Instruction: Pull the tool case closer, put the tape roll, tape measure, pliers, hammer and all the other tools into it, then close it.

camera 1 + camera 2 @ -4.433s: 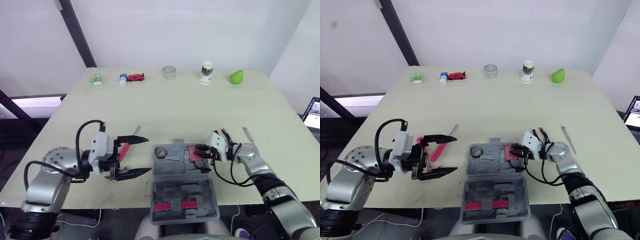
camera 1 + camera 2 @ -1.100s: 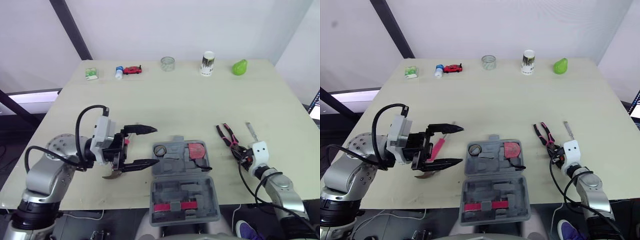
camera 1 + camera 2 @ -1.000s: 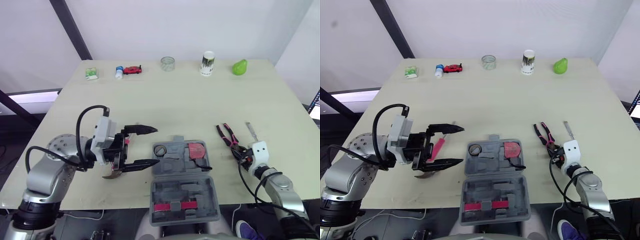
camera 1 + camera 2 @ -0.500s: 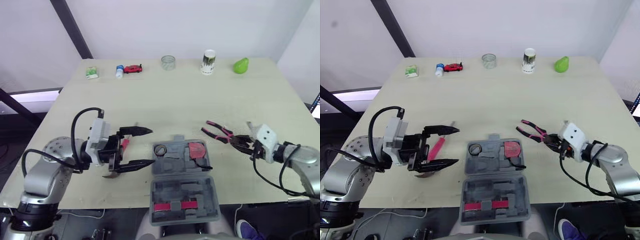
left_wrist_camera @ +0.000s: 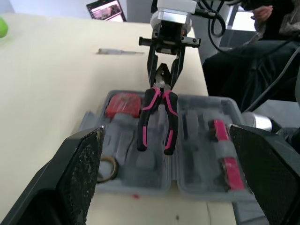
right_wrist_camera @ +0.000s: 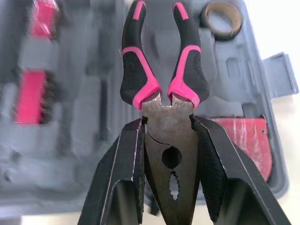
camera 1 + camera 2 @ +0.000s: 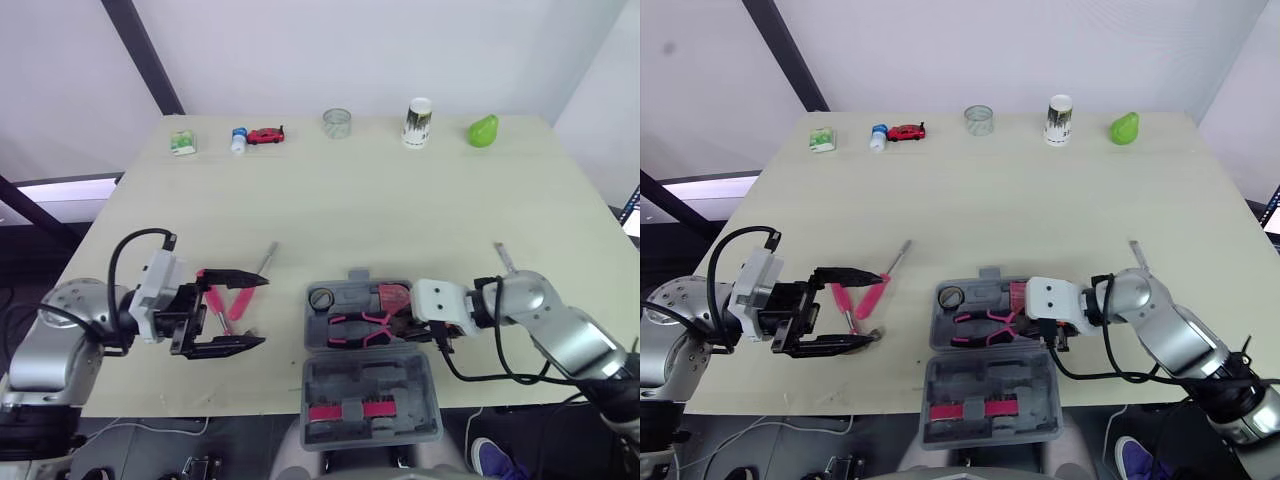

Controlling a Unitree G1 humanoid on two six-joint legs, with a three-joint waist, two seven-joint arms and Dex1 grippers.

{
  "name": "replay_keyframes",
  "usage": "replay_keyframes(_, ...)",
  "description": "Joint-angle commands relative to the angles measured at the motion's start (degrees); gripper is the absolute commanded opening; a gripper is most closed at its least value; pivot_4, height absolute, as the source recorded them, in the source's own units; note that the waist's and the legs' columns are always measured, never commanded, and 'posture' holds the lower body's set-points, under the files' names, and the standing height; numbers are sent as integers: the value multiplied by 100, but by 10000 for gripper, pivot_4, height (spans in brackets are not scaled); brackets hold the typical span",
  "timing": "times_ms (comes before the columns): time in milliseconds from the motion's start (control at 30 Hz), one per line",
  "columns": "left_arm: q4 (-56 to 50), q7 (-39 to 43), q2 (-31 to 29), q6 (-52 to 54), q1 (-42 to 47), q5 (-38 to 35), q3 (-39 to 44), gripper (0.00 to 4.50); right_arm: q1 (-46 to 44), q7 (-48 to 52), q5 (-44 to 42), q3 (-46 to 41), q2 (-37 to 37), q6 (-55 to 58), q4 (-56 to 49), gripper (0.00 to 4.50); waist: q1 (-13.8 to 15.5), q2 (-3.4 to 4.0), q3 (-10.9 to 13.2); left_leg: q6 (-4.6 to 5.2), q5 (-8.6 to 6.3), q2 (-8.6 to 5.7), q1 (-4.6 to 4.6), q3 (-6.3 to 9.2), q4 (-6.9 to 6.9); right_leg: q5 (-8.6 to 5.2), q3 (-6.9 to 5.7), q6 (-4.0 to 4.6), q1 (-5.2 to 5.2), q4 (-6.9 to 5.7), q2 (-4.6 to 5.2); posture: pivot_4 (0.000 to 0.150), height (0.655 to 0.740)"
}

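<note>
The grey tool case point(image 7: 372, 395) lies open at the table's front edge. In its tray sit a tape roll point(image 7: 320, 298) and a red tape measure point(image 7: 396, 296). My right gripper point(image 7: 398, 320) is shut on the head of the pink-and-black pliers point(image 6: 161, 84), whose handles lie over the middle of the tray. To the left of the case my left gripper point(image 7: 258, 311) stands wide open, with the pink-handled hammer point(image 7: 213, 303) and a pink-handled screwdriver point(image 7: 243, 295) on the table between its fingers. A thin metal tool point(image 7: 503, 258) lies to the right of the case.
Along the far edge stand a green packet point(image 7: 183, 143), a small bottle point(image 7: 238, 142), a red toy car point(image 7: 266, 135), a glass jar point(image 7: 337, 122), a paper cup point(image 7: 417, 120) and a green pear point(image 7: 484, 130). The case lid overhangs the front edge.
My right gripper has carried the pliers from the right of the case leftward and up over its tray. My left gripper has drawn back to the left, still open.
</note>
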State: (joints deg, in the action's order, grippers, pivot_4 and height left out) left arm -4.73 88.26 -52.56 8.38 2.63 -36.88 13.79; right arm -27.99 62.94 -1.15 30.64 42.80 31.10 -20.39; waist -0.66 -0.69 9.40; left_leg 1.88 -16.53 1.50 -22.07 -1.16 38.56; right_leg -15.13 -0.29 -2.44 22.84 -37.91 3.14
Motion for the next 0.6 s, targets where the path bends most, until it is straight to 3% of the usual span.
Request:
replay_keyframes(33,102,326,-202,-144,26,27,175,45000,-295,-6,271,233,-181,244,-27,9909,4,0,1,0,0,0,-3,2,0,0,-1,0,2,0,-1,1500,7400)
replay_keyframes(233,450,424,-534,-685,-155,116,79,45000,-647,-11,723,711,-452,597,177,9909,-11,0,0,-4,3,-1,-78,1,18,2,-1,0,69,-14,-1,1500,7400)
replay_keyframes(600,474,424,-561,-940,-265,43,-28,45000,-876,-68,957,1022,-1088,850,310,9909,-24,-1,0,-4,2,-2,-77,1,20,2,-3,0,69,-20,-3,1500,7400)
